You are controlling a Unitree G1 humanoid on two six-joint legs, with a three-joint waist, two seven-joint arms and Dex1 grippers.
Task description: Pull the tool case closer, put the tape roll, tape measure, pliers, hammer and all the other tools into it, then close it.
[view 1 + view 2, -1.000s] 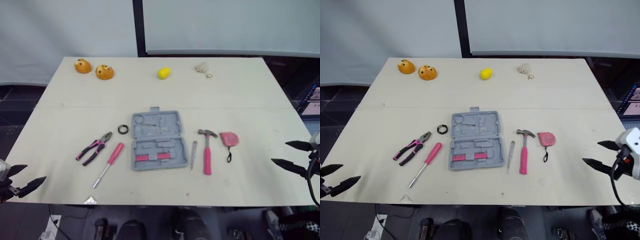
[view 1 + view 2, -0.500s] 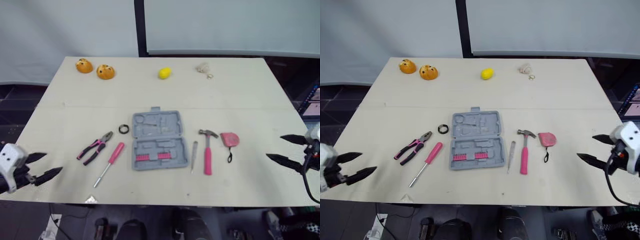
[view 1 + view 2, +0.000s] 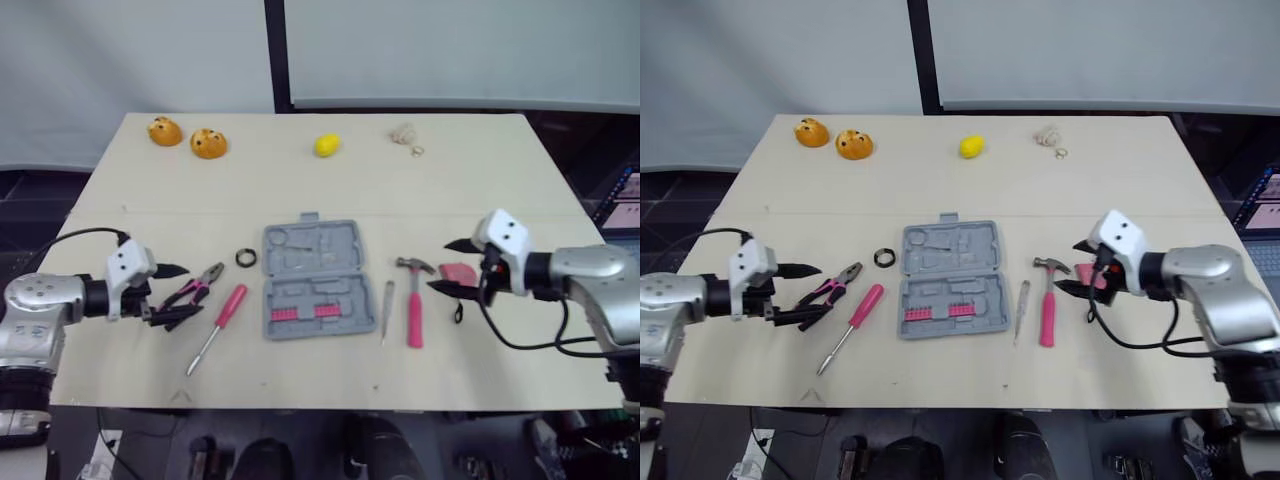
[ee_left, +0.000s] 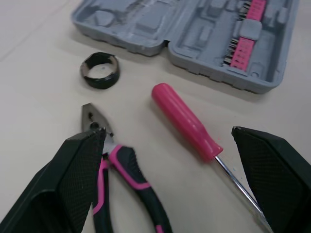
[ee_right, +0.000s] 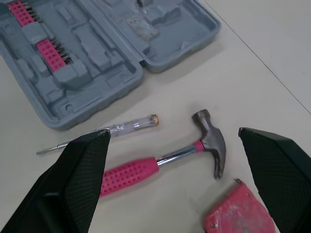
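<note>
Lying open and flat at the middle of the table, the grey tool case shows pink bit strips in its near half. The left gripper, fingers spread, sits at the handle end of the pliers; the pink screwdriver and tape roll lie between pliers and case. The right gripper, fingers likewise spread, hovers just beside the tape measure. The hammer and a slim tester lie between it and the case.
</note>
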